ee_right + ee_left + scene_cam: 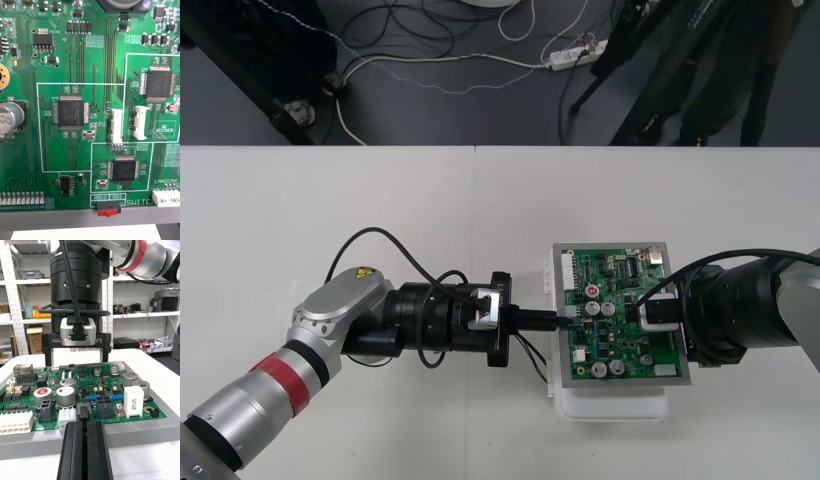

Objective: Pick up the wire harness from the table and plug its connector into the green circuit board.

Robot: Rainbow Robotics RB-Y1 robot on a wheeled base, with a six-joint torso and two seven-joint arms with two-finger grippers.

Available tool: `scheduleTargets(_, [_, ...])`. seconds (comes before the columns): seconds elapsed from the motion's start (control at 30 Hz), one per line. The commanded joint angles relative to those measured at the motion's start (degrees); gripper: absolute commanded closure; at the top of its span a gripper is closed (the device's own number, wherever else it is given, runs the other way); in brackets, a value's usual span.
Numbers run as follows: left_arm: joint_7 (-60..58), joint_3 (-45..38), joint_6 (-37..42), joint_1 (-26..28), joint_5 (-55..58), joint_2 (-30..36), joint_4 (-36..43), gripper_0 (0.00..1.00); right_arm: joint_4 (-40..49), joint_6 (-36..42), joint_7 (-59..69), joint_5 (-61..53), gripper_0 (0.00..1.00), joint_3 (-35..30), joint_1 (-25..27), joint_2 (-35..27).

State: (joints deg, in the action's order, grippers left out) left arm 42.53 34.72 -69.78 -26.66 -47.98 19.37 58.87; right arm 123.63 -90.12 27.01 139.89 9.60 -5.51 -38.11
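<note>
Left gripper (563, 322): level over table (380, 220), reaching from left to left edge of board (620, 345). Fingers (75, 450) pressed together, clamped on harness plug (83, 413).
Harness plug: at board's left edge, long axis in line with fingers, pointing across board toward right gripper (652, 312). Seated or not: cannot tell.
Harness wires (530, 356): slack, trailing under left gripper beside board edge.
Right gripper: over board's right half; open.
Base (610, 408): white, under board.
Wide table beyond board's far edge.
</note>
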Motion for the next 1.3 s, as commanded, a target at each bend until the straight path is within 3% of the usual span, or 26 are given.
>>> scheduleTargets(0.03, [4.5, 1.0, 3.6, -0.1, 0.7, -4.3, 2.4, 1.0, 2.2, 0.1, 2.1, -2.5, 0.0, 1.7, -1.7, 1.5])
scheduleTargets(0.33, [4.0, 0.9, 3.6, 0.0, 1.1, -2.8, 2.4, 0.98, 2.2, 0.1, 1.6, -1.9, 0.0, 1.1, -1.8, 0.0])
scheduleTargets(0.4, [3.9, 0.8, 3.6, 0.0, 1.1, -2.3, 2.4, 0.9, 2.2, 0.1, 1.4, -1.8, 0.0, 1.0, -1.8, -0.4])
scheduleTargets(0.5, [3.3, 0.6, 3.5, 0.0, 1.7, -0.3, 2.4, 0.57, 2.2, 0.1, 0.9, -1.2, 0.0, 0.9, -1.7, -0.9])
scheduleTargets(0.53, [3.1, 0.5, 3.5, 0.0, 2.2, 0.5, 2.5, 0.51, 2.2, 0.1, 0.8, -1.1, 0.0, 0.9, -1.8, -1.0])
scheduleTargets(0.6, [2.6, 0.5, 3.5, 0.3, 2.6, 2.2, 3.1, 0.45, 2.2, 0.1, 0.5, -0.9, 0.0, 0.7, -1.8, -1.3])
scheduleTargets(1.13, [-8.0, -5.6, 3.5, 6.8, 1.7, 18.4, 17.2, 0.4, -0.6, 0.1, -2.3, -2.5, 0.0, -0.9, -2.0, -5.5])
scheduleTargets(1.3, [-14.0, -13.0, 3.5, 9.3, -3.4, 23.9, 24.2, 0.35, -2.8, 0.1, -3.7, -5.2, 0.0, -2.3, -2.9, -7.3])
